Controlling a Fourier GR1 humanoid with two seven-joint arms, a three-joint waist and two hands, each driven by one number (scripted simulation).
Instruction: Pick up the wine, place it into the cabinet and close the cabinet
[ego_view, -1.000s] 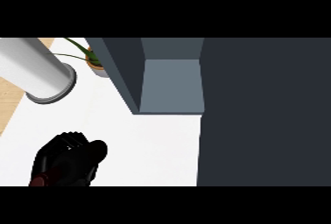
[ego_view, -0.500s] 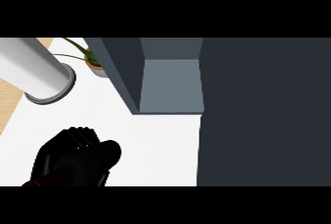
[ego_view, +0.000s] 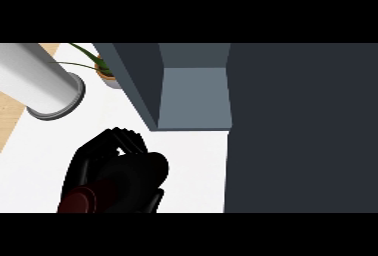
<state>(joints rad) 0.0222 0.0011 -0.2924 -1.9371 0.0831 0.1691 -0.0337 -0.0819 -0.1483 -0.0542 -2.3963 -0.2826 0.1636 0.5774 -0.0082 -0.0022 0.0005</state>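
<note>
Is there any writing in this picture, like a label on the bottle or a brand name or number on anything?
None: no word, number or sign can be read anywhere in this view.
wine: its dark red neck and black body show in the left hand, whose fingers curl round it; no label is visible.
cabinet, grey cylinder and potted plant: plain surfaces, no markings.

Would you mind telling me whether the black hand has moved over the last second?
Yes. The hand has moved right and somewhat up the view across the white counter, closer to the open cabinet.
</note>
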